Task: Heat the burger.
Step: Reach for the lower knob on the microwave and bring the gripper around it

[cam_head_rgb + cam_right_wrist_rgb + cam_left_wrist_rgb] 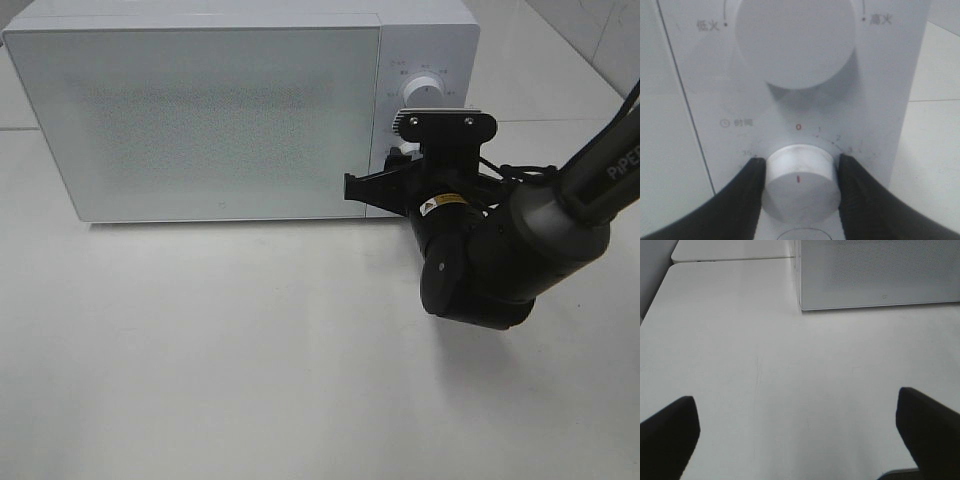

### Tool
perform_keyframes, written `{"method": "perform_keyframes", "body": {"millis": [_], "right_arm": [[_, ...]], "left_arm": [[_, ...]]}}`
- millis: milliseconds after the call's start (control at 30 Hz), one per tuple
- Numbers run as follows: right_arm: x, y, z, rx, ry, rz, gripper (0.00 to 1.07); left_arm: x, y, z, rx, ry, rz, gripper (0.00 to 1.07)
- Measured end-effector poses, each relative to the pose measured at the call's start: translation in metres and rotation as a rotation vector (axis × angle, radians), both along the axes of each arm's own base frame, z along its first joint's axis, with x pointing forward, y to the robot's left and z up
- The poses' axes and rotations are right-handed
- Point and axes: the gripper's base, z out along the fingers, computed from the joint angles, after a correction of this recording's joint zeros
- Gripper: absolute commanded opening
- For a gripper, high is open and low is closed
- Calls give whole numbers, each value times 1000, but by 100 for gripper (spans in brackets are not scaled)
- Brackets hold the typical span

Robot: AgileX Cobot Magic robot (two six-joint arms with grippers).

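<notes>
"Tool on my right arm (pixel 800 161) is clamped across the timer knob (pixel 799 186), one finger on each side."

"Why there? And where's the burger?"

"Nowhere in sight on the desk (pixel 765 365). The microwave (pixel 425 40) has its frosted door (pixel 200 120) shut, so I reckon the burger sits inside. The big dial (pixel 796 40) above sets the power. The knob's red mark (pixel 798 178) points to zero, so I judge the timer needs turning next."

"And your left tool (pixel 797 410)?"

"Wide apart, empty, hanging over the desk, out of the way."
</notes>
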Motion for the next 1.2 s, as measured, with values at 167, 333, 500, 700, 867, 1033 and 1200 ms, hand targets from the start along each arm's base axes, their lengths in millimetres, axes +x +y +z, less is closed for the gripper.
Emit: {"method": "perform_keyframes", "body": {"millis": [167,333,500,700,867,1033,1200], "right_arm": [[0,0,0,141,-3,-19,4],[0,0,0,257,-5,-34,5],[-1,1,0,402,-6,-50,5],[-1,1,-2,600,0,-67,5],[-2,0,-2,768,5,-81,5],[-2,0,-3,870,6,-95,5],[-2,0,-3,892,7,-98,5]], "left_arm": [[0,0,0,0,0,0,100],[0,0,0,0,0,0,100],[0,0,0,0,0,0,100],[0,0,0,0,0,0,100],[0,0,0,0,0,0,100],[0,0,0,0,0,0,100],[0,0,0,0,0,0,100]]}}
